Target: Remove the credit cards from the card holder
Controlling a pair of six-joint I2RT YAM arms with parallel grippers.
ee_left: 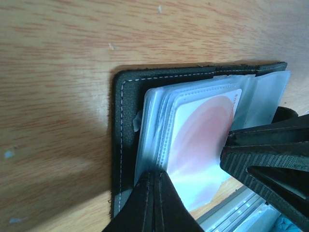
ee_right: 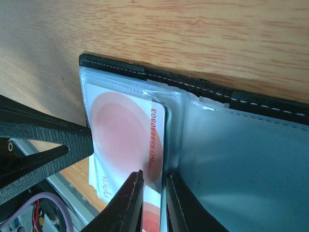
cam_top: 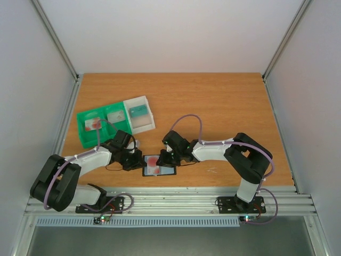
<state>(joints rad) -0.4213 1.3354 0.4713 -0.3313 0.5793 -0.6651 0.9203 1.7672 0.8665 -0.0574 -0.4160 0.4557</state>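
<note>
The card holder lies open near the table's front edge, black with pale plastic sleeves. A whitish credit card with a red round blotch sticks partly out of a sleeve toward the holder's middle. The right gripper stands nearly shut with that card's long edge between its fingertips. The left gripper is shut on the edge of the sleeves at the holder's left side. In the top view both grippers meet over the holder, left gripper and right gripper, with the card between them.
A green compartment tray at the back left holds a red-blotched card. Beside it stands a clear-white box with a teal card. Metal rails run just past the table's front edge.
</note>
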